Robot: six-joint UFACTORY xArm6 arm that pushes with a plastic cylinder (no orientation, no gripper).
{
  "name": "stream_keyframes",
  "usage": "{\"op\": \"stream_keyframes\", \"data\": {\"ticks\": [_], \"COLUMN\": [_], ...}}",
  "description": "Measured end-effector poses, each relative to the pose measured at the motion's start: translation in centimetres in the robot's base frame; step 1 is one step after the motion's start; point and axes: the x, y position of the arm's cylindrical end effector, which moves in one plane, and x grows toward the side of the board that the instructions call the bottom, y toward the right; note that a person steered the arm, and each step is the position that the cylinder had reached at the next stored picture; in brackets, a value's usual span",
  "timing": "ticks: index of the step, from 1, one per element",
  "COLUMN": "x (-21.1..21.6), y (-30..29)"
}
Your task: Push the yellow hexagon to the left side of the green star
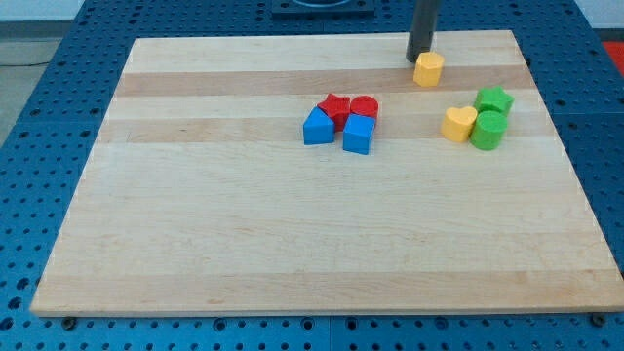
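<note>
The yellow hexagon [428,69] lies near the view's top, right of centre, on the wooden board [195,234]. My tip [417,58] stands just above and left of it, touching or almost touching its upper left edge. The green star [494,100] lies below and to the right of the hexagon, near the board's right edge. The hexagon is apart from the star, up and to its left.
A yellow heart [458,124] and a green cylinder [487,130] sit side by side just below the green star. A cluster near the centre holds a red star [334,106], a red cylinder [365,108], a blue triangle-like block [317,128] and a blue cube [358,135].
</note>
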Motion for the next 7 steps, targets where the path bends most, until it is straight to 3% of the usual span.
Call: {"op": "stream_keyframes", "data": {"ticks": [3,7], "x": [5.8,8.4], "y": [0.3,0.1]}}
